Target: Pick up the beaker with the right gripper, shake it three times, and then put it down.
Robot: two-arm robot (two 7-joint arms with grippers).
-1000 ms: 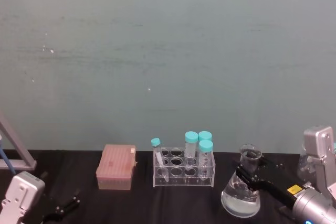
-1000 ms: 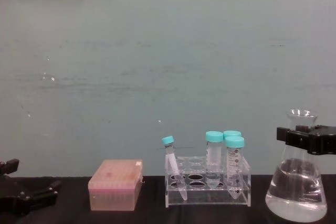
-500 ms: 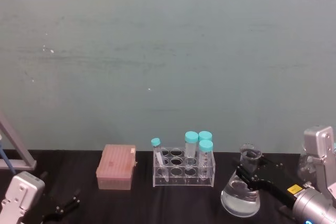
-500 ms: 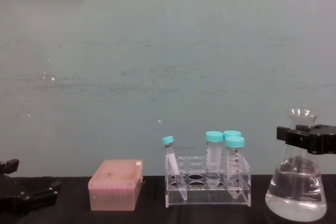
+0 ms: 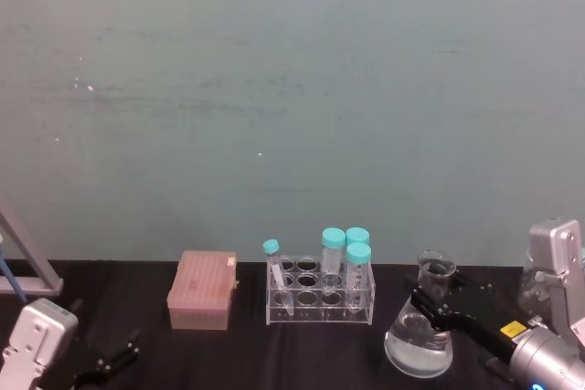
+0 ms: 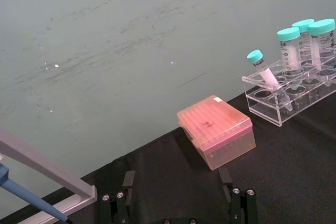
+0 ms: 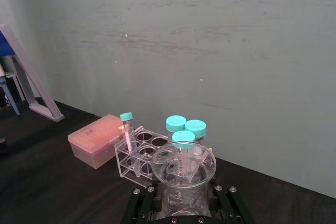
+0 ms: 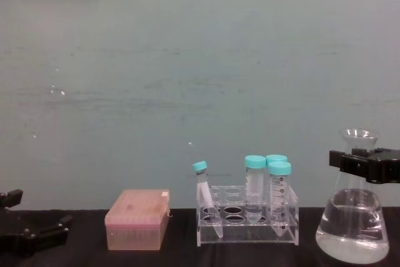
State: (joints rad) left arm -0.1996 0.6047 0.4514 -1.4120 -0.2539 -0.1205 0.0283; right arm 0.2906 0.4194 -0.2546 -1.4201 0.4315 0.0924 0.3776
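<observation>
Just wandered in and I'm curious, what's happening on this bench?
A robot's right pincer is clamped on the neck of a glass beaker holding clear liquid, at the right of the black table. Whether its base is on the table or just off it, I can't tell. The left pincer sits open and idle at the far left. A rack of teal-capped tubes and a pink box stand between them.

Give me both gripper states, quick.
left gripper: jaws open, holding nothing.
right gripper: jaws shut on the neck of the beaker.
</observation>
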